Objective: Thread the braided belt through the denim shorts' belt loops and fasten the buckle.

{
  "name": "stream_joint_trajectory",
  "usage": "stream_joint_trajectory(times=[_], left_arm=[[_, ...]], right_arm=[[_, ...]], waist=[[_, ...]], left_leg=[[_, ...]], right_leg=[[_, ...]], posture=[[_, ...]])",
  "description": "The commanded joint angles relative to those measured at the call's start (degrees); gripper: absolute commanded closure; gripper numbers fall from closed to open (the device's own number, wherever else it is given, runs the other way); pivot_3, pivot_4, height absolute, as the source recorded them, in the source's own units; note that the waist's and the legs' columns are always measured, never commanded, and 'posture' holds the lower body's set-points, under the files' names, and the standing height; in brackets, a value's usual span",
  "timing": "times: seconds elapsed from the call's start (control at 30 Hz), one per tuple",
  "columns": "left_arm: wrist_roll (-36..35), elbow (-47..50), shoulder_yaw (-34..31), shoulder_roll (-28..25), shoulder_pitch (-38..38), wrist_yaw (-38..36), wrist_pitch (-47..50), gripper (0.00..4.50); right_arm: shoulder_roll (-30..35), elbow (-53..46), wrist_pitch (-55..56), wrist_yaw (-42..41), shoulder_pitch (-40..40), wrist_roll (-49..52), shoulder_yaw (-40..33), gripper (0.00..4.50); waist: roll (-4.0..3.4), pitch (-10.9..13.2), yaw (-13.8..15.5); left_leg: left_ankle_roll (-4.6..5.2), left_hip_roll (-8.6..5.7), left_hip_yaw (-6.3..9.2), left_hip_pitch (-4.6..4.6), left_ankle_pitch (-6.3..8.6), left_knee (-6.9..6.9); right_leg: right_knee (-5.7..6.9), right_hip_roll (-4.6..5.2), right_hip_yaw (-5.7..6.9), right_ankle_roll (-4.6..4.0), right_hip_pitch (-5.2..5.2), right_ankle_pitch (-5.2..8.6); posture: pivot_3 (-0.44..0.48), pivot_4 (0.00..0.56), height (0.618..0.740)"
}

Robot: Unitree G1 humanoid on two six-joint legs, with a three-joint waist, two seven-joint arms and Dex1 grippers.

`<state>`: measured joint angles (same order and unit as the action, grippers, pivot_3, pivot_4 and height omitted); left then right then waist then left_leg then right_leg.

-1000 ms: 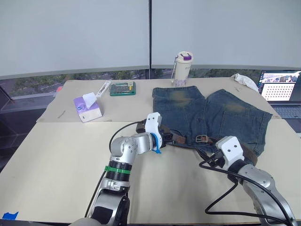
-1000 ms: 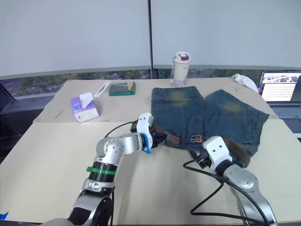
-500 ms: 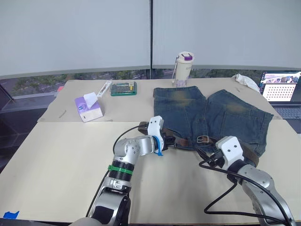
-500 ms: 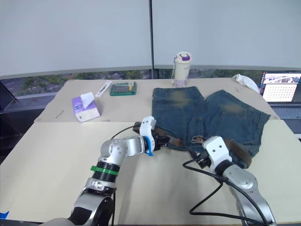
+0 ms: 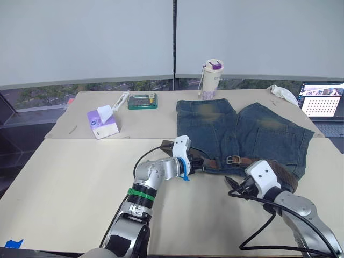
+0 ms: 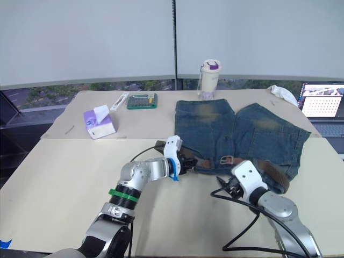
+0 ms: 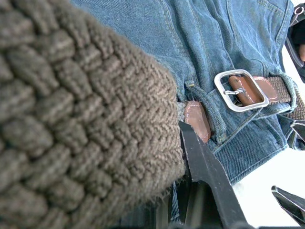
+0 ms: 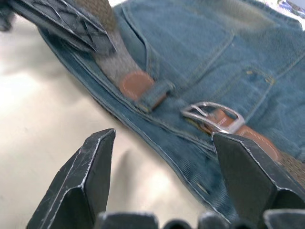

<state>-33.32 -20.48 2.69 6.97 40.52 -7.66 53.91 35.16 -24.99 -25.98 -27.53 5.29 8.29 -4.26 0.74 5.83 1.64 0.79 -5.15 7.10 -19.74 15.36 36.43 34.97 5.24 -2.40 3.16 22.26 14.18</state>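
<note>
- Head views: the denim shorts [image 5: 242, 131] lay flat toward the table's [image 5: 64, 183] far right, waistband facing its near edge. The braided belt [image 5: 212, 160] ran along that waistband with the buckle [image 5: 233, 159] about midway. The left gripper [image 5: 194, 163] sat at the waistband's left end, on the belt's tip; the right gripper [image 6: 224, 185] hovered over bare table just off the waistband. A tissue box [image 5: 101, 122], a tumbler [image 5: 211, 77] and a small case [image 5: 142, 101] stood well apart toward the far edge, a laptop [image 5: 322, 107] at the far right.
- Left wrist view: braided strap pressed close against the camera, one black finger [image 7: 205, 162] beneath it, so I judged the fingers clamped on the belt. The leather tip [image 7: 196, 119] sat under a belt loop [image 7: 209, 112], just short of the buckle.
- Right wrist view: fingers [image 8: 81, 176] spread wide, holding nothing, aimed at loop and buckle.
- To do it well, I'd feed the tip level and low, the free gripper steadying the buckle frame.
- The near half of the table offered open room; the shorts' hem neared the right edge.
</note>
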Motion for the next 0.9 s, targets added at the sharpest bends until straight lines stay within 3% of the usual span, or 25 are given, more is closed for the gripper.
stream_joint_trajectory(times=[0.03, 0.53, 0.9], left_arm=[[-2.14, -1.5, 0.56, 10.66, 3.21, -0.83, 0.63, 4.5], [-7.67, -9.23, -1.25, 14.77, 6.57, 2.04, -6.17, 4.5], [-10.92, -9.82, 0.83, 16.97, 8.06, 1.69, -6.76, 4.5]], right_arm=[[0.37, -0.38, -1.27, 0.16, -1.43, -0.66, -0.48, 0.92], [0.46, -1.29, -7.94, -2.36, -2.71, -0.21, 3.51, 0.92], [-0.81, -2.62, -9.68, -3.28, -3.98, 4.22, 0.22, 0.92]], waist=[[0.0, 0.0, 0.0], [0.01, 0.0, 0.34], [0.0, 0.0, 0.57]], left_leg=[[0.0, 0.0, 0.0, 0.0, 0.0, 0.0], [0.0, 0.02, -0.01, 0.03, 0.0, 0.08], [0.01, 0.0, -0.01, 0.01, 0.01, 0.13]], right_leg=[[0.0, 0.0, 0.0, 0.0, 0.0, 0.0], [0.02, -0.01, 0.0, 0.01, -0.03, 0.01], [0.02, 0.0, 0.0, 0.01, -0.03, 0.01]], posture=[[0.0, 0.15, 0.74], [0.0, 0.15, 0.74], [0.0, 0.15, 0.74]])
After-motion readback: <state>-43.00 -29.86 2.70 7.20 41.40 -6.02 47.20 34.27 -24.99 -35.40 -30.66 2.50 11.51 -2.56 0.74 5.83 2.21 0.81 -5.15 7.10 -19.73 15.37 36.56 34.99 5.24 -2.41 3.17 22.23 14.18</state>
